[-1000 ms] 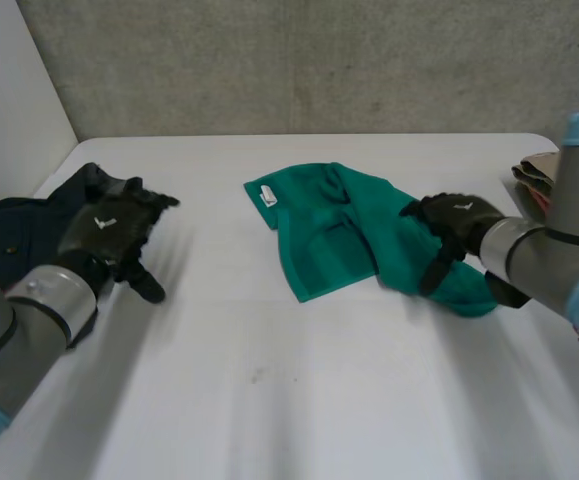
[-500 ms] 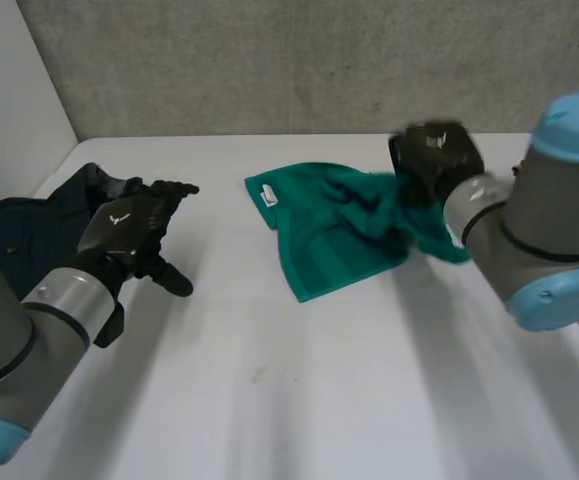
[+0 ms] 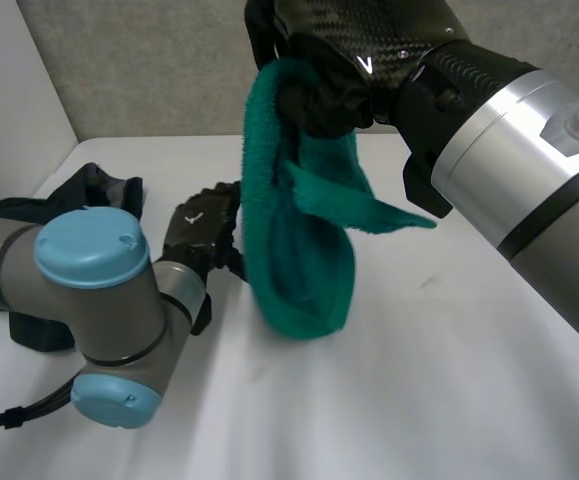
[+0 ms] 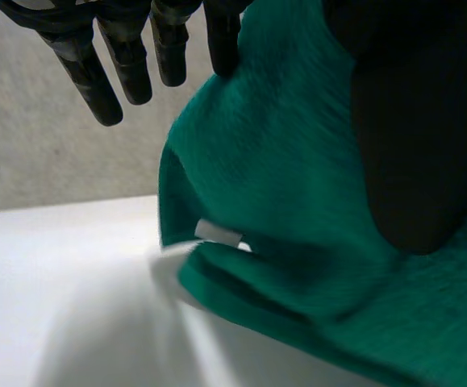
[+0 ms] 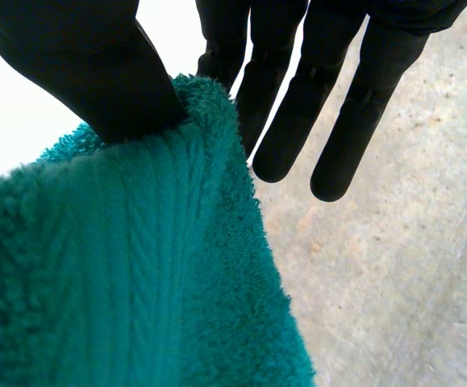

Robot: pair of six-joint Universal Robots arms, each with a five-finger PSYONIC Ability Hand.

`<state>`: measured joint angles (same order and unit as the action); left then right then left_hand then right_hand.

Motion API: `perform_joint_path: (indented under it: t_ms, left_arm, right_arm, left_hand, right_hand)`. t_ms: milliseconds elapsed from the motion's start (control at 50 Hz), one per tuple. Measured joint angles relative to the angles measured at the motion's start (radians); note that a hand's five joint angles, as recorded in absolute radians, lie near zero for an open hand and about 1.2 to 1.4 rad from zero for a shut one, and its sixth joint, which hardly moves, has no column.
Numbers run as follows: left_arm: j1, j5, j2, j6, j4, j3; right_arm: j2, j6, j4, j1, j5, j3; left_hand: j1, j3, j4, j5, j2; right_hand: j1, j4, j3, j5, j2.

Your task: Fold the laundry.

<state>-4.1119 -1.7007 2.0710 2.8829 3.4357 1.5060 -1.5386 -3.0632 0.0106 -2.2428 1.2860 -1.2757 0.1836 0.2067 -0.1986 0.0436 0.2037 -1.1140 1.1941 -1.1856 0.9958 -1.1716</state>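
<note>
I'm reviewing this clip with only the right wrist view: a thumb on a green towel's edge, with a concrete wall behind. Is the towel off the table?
Observer: Mostly. In the head view the green towel hangs from the right hand, which is held high. Its lowest fold is down at the white table, and I cannot tell if it touches.
Operator: Where is the left hand?
Observer: The left hand is low beside the hanging towel, with its fingers straight at the towel's edge.
Operator: Any other laundry out?
Observer: A dark garment lies crumpled by the left arm.
</note>
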Motion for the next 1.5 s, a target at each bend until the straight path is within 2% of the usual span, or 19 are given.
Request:
perform_joint_path:
  t_ms: [100, 120, 140, 160, 180, 240, 360, 440, 560, 620, 640, 700, 800, 880, 980, 1140, 1200, 1280, 1500]
  left_arm:
    - [0.031, 0.037, 0.028, -0.106, -0.070, -0.023]
    - [0.036, 0.057, 0.030, -0.142, -0.095, -0.024]
    - [0.039, 0.073, 0.029, -0.168, -0.113, -0.022]
    - [0.039, 0.082, 0.026, -0.184, -0.123, -0.021]
    - [0.034, 0.096, 0.016, -0.212, -0.142, -0.016]
    - [0.006, 0.105, -0.026, -0.250, -0.170, 0.002]
    - [-0.112, 0.067, -0.225, -0.252, -0.171, 0.082]
    - [-0.169, 0.071, -0.374, -0.189, -0.125, 0.136]
    - [-0.176, 0.158, -0.478, 0.040, -0.060, 0.215]
    - [-0.151, 0.177, -0.448, 0.154, -0.049, 0.229]
    - [-0.128, 0.180, -0.402, 0.252, -0.040, 0.231]
    - [-0.097, 0.156, -0.295, 0.416, -0.014, 0.213]
    - [-0.101, 0.075, -0.119, 0.583, 0.061, 0.114]
    - [-0.137, 0.056, -0.050, 0.603, 0.161, 0.003]
    - [-0.166, 0.110, -0.062, 0.557, 0.316, -0.119]
    - [-0.142, 0.153, -0.170, 0.539, 0.453, -0.120]
    - [-0.129, 0.149, -0.207, 0.559, 0.446, -0.054]
    - [-0.100, 0.152, -0.242, 0.588, 0.393, 0.079]
    - [0.026, 0.135, -0.192, 0.613, 0.138, 0.360]
  right_arm:
    - [-0.013, -0.017, 0.015, 0.002, 0.003, -0.004]
    - [-0.011, -0.019, 0.020, 0.012, 0.004, -0.004]
    - [-0.008, -0.019, 0.025, 0.024, 0.005, -0.004]
    - [-0.006, -0.019, 0.027, 0.031, 0.006, -0.004]
    - [0.000, -0.018, 0.031, 0.049, 0.007, -0.004]
    - [0.012, -0.014, 0.036, 0.089, 0.008, -0.007]
    - [0.041, 0.021, 0.029, 0.193, -0.003, -0.038]
    - [0.076, 0.089, 0.021, 0.256, -0.034, -0.077]
    - [0.203, 0.286, 0.040, 0.310, -0.123, -0.140]
    - [0.272, 0.384, 0.066, 0.313, -0.159, -0.158]
    - [0.321, 0.448, 0.090, 0.311, -0.177, -0.164]
    - [0.431, 0.563, 0.152, 0.301, -0.191, -0.154]
    - [0.570, 0.640, 0.283, 0.276, -0.127, -0.074]
    - [0.623, 0.633, 0.421, 0.257, -0.032, 0.018]
    - [0.617, 0.561, 0.676, 0.233, 0.075, 0.121]
    - [0.517, 0.414, 0.935, 0.219, 0.069, 0.084]
    - [0.485, 0.394, 0.925, 0.229, 0.040, 0.030]
    - [0.440, 0.394, 0.798, 0.261, -0.016, -0.079]
    - [0.426, 0.558, 0.262, 0.334, -0.097, -0.344]
  left_hand:
    - [0.083, 0.059, -0.063, 0.055, 0.070]
    - [0.275, 0.209, -0.219, 0.204, 0.231]
    - [0.591, 0.479, -0.492, 0.472, 0.507]
    - [0.642, 0.544, -0.537, 0.515, 0.552]
    - [0.928, 0.809, -0.826, 0.798, 0.835]
    - [0.964, 0.961, -0.984, 0.908, 0.976]
    - [0.964, 0.974, -0.999, 0.908, 0.986]
    - [0.964, 0.975, -0.999, 0.908, 0.986]
    - [0.964, 0.983, -1.000, 0.908, 0.986]
    - [0.964, 0.983, -1.000, 0.908, 0.986]
    - [0.964, 0.983, -1.000, 0.908, 0.986]
    - [0.964, 0.983, -1.000, 0.908, 0.987]
    - [0.964, 0.984, -1.001, 0.908, 0.990]
    - [0.964, 0.986, -1.001, 0.908, 0.990]
    - [0.964, 0.986, -1.002, 0.908, 0.990]
    - [0.964, 0.986, -1.004, 0.908, 0.990]
    - [0.964, 0.986, -1.004, 0.908, 0.990]
    - [0.964, 0.986, -1.004, 0.908, 0.990]
    - [0.964, 0.986, -1.003, 0.908, 0.990]
  right_hand:
    - [0.000, 0.000, -0.003, 0.000, 0.000]
    - [0.000, 0.000, -0.003, 0.000, 0.000]
    - [0.000, 0.000, -0.003, 0.000, 0.000]
    - [0.000, 0.000, -0.003, 0.000, 0.000]
    - [0.000, 0.000, -0.003, 0.000, 0.000]
    - [0.000, 0.000, -0.003, 0.000, 0.000]
    - [0.000, 0.000, -0.003, 0.000, 0.000]
    - [0.000, 0.000, -0.003, 0.000, 0.000]
    - [0.000, 0.000, -0.003, 0.000, 0.000]
    - [0.000, 0.000, -0.003, 0.000, 0.000]
    - [0.000, 0.000, -0.003, 0.000, 0.000]
    - [0.000, 0.001, -0.003, 0.000, 0.000]
    - [0.000, 0.002, -0.003, 0.000, 0.000]
    - [0.000, 0.004, -0.005, 0.000, 0.000]
    - [0.000, 0.004, -0.006, 0.000, 0.000]
    - [0.000, 0.005, -0.006, 0.010, 0.000]
    - [0.000, 0.005, -0.006, 0.010, 0.000]
    - [0.000, 0.005, -0.006, 0.010, 0.000]
    - [0.000, -0.006, 0.002, 0.005, 0.003]
